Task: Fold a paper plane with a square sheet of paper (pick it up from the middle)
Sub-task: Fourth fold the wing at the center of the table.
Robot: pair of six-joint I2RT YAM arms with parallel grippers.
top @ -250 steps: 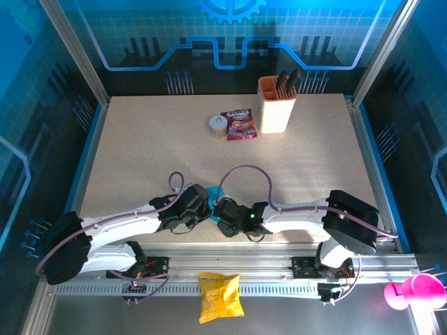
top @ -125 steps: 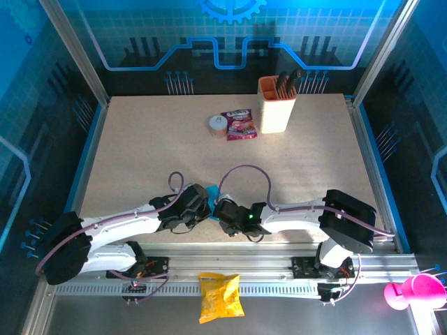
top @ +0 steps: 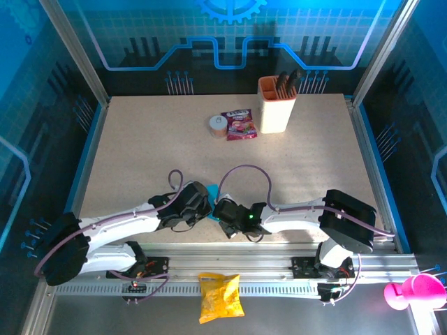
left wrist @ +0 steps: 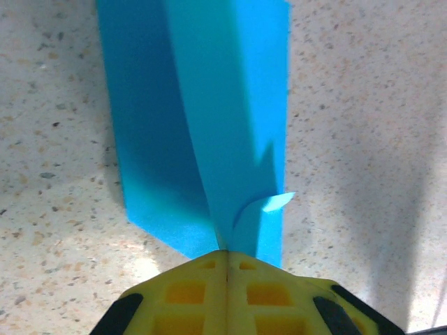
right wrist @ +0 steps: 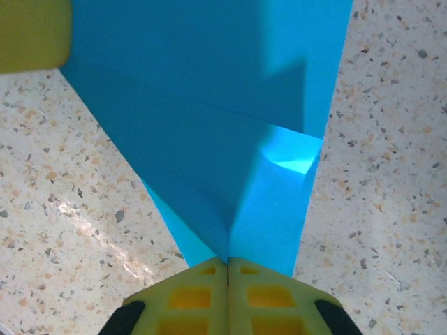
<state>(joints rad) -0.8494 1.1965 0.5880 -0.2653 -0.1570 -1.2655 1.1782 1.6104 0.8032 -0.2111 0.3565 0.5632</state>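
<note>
Cyan paper (left wrist: pixel 209 105) is plain; writing on the snack packet (top: pixel 239 125) is unreadable.

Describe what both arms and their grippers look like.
The left arm and right arm have white links with black joint housings and black wrists. A mauve cable runs along each. The right wrist shows a green light. The left gripper and right gripper have yellow waffle-patterned fingers with black sides.

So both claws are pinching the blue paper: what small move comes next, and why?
Probably raise both together: the left gripper and right gripper are each shut on the same folded sheet of paper, so uneven pulling might tear it.
</note>
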